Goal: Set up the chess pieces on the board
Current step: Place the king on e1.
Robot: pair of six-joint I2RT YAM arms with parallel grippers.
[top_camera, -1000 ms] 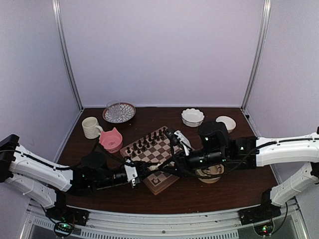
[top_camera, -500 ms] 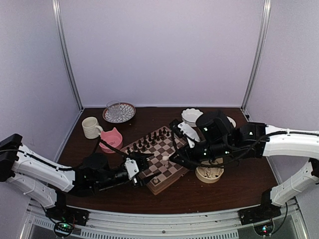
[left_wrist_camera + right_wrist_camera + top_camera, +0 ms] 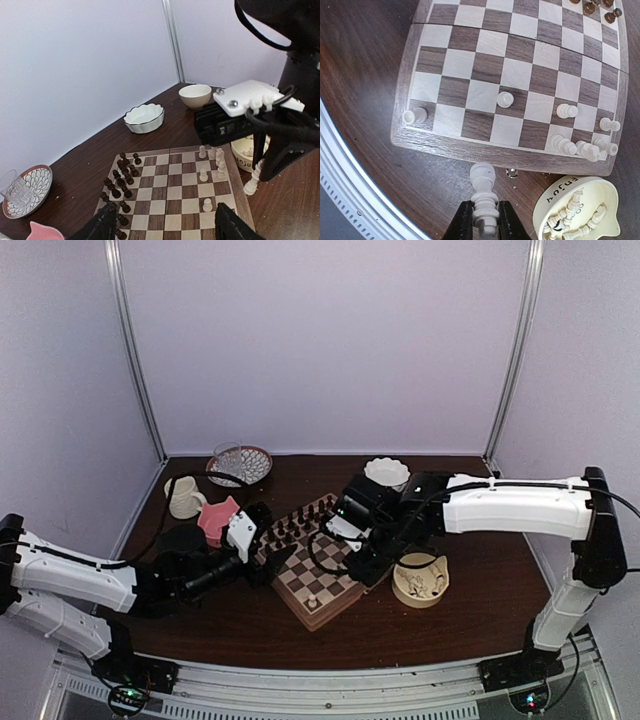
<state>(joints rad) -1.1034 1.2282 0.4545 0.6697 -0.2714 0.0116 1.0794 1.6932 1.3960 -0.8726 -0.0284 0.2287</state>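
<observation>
Right pincer (image 3: 482, 215) pinches one white chess piece (image 3: 483, 192) near its top, with a finger pressed to either side. The piece stands at the bottom centre of the right wrist view, over the dark bench (image 3: 365, 60), just off the pale rim of the board (image 3: 445, 144). Left pincer (image 3: 167, 227) is spread wide at the bottom of the left wrist view, with nothing between its fingers, hanging over the board's near squares.

One bit of writing shows: dark capitals on the wall of the cream dish (image 3: 547, 205) at the lower right of the right wrist view. They read "ENJOY".

There is one board, lying aslant in the middle of the top view. Seven white pieces (image 3: 505, 99) stand on it in the right wrist view:
- one on the lower left corner square
- one near the middle
- two toward the right
- three bunched along the lower right edge

More white figures lie heaped in the cream dish, too tangled to count. Dark pieces (image 3: 120, 182) crowd the board's left side in the left wrist view, too close for a sure count.

Two white bowls sit beyond the board, a scalloped bowl (image 3: 144, 117) and a plain bowl (image 3: 195, 95). One patterned plate (image 3: 35, 190) has one clear glass (image 3: 15, 192) at its left side. One pink dish (image 3: 222, 520) and one cream mug (image 3: 183, 497) sit at the left of the top view.
</observation>
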